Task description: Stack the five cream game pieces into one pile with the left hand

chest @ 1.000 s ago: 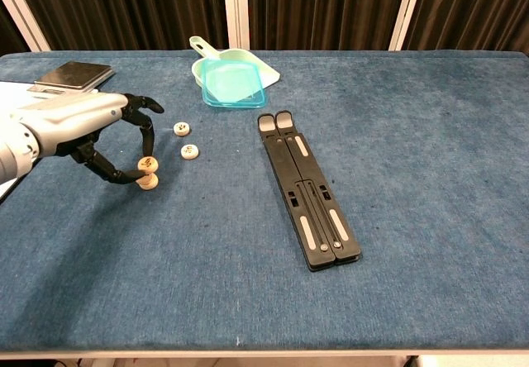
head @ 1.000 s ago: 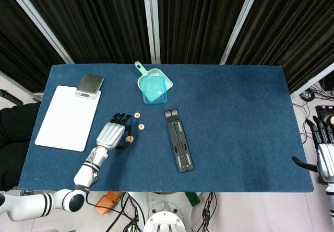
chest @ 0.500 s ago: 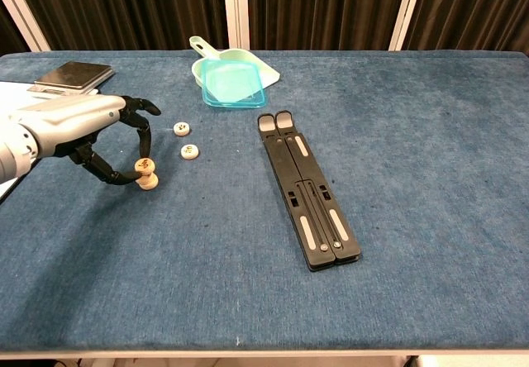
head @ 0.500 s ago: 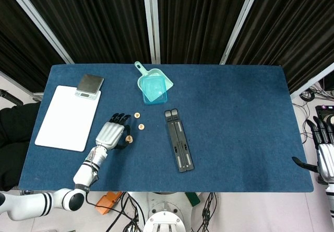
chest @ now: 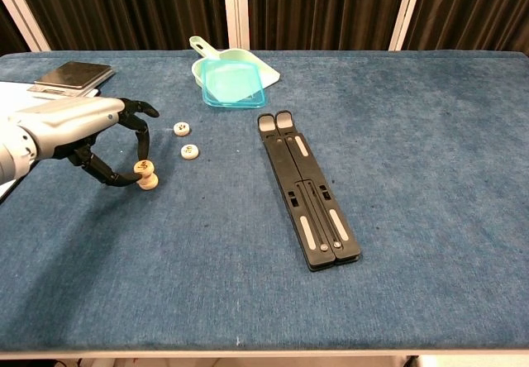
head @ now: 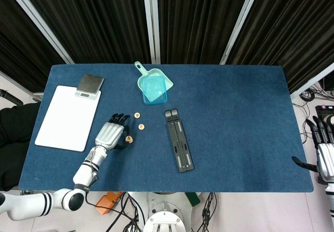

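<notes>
A short pile of cream game pieces [chest: 146,175] stands on the blue table [chest: 248,284], also seen as the pile [head: 129,138] from the head view. Two single cream pieces lie beyond it: one piece [chest: 189,151] and a farther piece [chest: 181,129]; from the head view they are the nearer piece [head: 141,126] and the farther piece [head: 136,115]. My left hand [chest: 78,131] sits just left of the pile, a finger and the thumb curving toward it, their tips at its left side with the top piece between them. My right hand [head: 324,158] hangs off the table's right edge, fingers apart and holding nothing.
A black folded stand [chest: 306,189] lies right of the pieces. A teal scoop with a lid [chest: 231,76] sits at the back. A small scale [chest: 74,73] and a white board [head: 67,116] are at the left, behind my left hand.
The finger at the pile's top piece has moved a little to the left. The top piece stays on the pile. The right hand has not moved.
</notes>
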`<state>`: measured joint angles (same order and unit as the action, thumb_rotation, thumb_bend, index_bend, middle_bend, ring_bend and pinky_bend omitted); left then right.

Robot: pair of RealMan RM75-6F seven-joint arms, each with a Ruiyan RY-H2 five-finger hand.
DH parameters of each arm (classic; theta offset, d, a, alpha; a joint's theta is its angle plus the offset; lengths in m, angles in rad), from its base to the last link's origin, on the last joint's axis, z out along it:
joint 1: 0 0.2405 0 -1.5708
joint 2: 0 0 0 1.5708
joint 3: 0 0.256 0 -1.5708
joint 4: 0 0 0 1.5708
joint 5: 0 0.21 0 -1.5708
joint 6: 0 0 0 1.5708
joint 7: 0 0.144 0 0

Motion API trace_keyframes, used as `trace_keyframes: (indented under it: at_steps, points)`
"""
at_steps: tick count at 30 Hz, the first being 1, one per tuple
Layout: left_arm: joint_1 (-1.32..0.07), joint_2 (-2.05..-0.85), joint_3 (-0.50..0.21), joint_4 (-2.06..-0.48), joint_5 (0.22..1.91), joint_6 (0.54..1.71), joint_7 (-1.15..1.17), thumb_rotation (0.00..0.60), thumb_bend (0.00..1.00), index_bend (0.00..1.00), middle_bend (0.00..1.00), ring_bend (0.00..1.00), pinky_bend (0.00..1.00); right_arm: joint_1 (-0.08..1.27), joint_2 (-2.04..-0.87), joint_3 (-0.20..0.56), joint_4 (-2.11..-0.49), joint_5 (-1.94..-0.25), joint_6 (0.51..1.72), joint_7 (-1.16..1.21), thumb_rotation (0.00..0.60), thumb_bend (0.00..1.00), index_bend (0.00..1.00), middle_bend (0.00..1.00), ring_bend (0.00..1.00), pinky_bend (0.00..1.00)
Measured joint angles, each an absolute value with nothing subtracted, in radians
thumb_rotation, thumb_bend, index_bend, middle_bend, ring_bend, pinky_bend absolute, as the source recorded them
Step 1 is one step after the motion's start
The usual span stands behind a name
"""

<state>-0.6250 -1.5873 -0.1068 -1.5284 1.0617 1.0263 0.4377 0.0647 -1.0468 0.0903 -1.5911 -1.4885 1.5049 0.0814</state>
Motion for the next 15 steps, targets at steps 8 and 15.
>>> trace_keyframes:
  at_steps: [8,15]
  points:
    - [-0.626,-1.58,-0.103,-1.535,1.056,1.024,0.443,0.6,0.29,0.47,0.04,0.0,0.0,0.063,-1.046,0.09,-1.591,-1.49,1.508,0.083,0.6,0.05,0.0,0.0,0.0,0.0]
    - [-0.627,-1.585,-0.101,-1.532,1.051,1.022,0.446,0.6,0.27,0.44,0.04,0.0,0.0,0.062,-1.046,0.089,-1.59,-1.49,1.508,0.085,0.6,0.05,0.0,0.0,0.0,0.0]
